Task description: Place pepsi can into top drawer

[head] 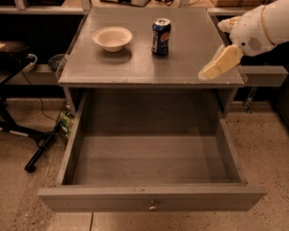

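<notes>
The gripper [215, 49] hung over the table's [135, 69] right edge, fingers apart and empty. The can [161, 36] stood upright, well to its left and slightly farther back.

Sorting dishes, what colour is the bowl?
Cream bowl, camera view; tool hovers at tabletop's right edge.

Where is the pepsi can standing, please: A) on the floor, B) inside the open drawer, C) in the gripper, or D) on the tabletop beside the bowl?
D: the pepsi can stands upright on the tabletop, right of the bowl; the open gripper hovers by the table's right edge, holding nothing.
</notes>
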### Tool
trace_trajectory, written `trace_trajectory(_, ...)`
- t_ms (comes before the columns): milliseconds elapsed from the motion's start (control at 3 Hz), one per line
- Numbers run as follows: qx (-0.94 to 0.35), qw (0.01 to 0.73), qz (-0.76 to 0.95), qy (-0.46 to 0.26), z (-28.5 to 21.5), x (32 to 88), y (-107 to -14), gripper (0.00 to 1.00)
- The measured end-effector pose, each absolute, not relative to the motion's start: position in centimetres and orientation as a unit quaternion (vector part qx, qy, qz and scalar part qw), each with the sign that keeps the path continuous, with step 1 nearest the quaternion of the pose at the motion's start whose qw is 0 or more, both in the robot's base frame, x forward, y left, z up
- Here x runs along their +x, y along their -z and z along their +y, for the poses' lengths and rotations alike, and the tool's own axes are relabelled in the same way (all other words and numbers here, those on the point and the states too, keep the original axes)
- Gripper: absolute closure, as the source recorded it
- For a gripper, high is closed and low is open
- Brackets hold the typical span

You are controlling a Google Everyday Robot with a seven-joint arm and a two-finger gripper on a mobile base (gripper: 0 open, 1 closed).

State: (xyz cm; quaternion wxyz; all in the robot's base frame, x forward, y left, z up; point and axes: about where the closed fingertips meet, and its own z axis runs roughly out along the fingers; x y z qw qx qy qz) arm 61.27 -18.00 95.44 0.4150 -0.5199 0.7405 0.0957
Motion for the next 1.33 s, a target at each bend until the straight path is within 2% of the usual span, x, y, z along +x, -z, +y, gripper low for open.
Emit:
trace_trajectory(333,-0.527,0.414,0.736,-0.094,-16.7,64.8,-95.7,0.0)
trace_trajectory(1000,-0.535,0.424,0.723,-0.105,-15.8,66.7,-94.8,0.0)
trace_trajectory(1333,-0.564,0.417,0.702,-0.122,-13.6,69.3,-94.2,0.0)
